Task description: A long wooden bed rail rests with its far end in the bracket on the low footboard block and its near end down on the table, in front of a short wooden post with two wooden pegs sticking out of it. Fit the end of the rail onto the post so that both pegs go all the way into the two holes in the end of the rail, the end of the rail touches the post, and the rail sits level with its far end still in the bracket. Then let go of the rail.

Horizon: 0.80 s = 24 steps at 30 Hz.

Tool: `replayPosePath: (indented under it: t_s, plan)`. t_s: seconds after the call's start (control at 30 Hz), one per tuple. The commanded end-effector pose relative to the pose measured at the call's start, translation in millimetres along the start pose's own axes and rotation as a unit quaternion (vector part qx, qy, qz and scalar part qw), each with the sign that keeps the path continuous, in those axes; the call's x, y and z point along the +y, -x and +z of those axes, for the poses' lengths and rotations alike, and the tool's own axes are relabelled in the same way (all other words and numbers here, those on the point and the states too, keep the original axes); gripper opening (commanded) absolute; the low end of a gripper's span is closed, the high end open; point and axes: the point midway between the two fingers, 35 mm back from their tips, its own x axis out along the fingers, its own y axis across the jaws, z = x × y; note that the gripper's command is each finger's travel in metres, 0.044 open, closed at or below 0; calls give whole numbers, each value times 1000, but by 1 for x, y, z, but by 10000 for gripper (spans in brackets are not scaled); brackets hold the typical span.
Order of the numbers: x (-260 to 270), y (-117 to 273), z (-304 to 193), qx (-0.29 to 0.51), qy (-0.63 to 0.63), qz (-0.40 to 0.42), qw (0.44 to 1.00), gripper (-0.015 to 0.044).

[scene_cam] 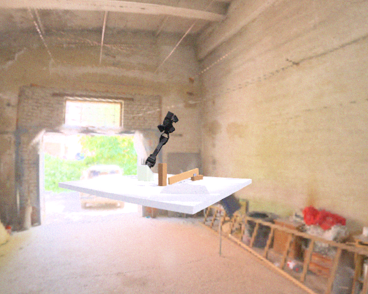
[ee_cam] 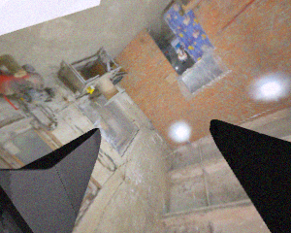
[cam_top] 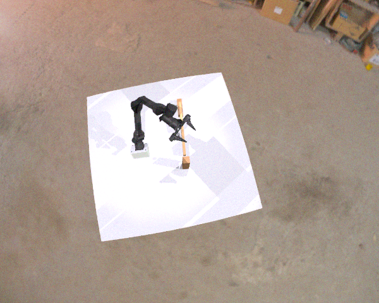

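Note:
The long wooden rail [cam_top: 184, 148] [scene_cam: 182, 176] slopes down from the low footboard block [scene_cam: 197, 177] to the table by the post. Its far end is at the bracket, and its near end is low, just in front of the upright wooden post [cam_top: 186, 162] [scene_cam: 162, 174]. A narrow gap shows between rail and post. The pegs and holes are too small or hidden to make out. My gripper [cam_top: 190, 136] [ee_cam: 154, 128] is wide open and empty. It is high above the table and overlaps the rail's middle in the top view. The wrist view shows none of the wooden parts.
The white table [cam_top: 134, 202] [scene_cam: 130, 193] carries the wooden parts and the pale base block [cam_top: 140, 153] [scene_cam: 144, 173] of my arm. A corner of the table shows at the wrist view's top left. The arm is raised, with its forearm reaching over toward the rail.

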Motion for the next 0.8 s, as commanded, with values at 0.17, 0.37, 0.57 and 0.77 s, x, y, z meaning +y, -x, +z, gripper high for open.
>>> replayPosePath:
  t_s: [0.17, 0.37, 0.57, 0.77]
  plan:
    - [58, -61, 120, -198, -34, 123, 972, 440]
    - [104, -74, 210, -322, -57, 228, 917, 440]
    - [155, -61, 296, -425, -82, 351, 830, 440]
    - [182, -35, 341, -466, -97, 424, 770, 440]
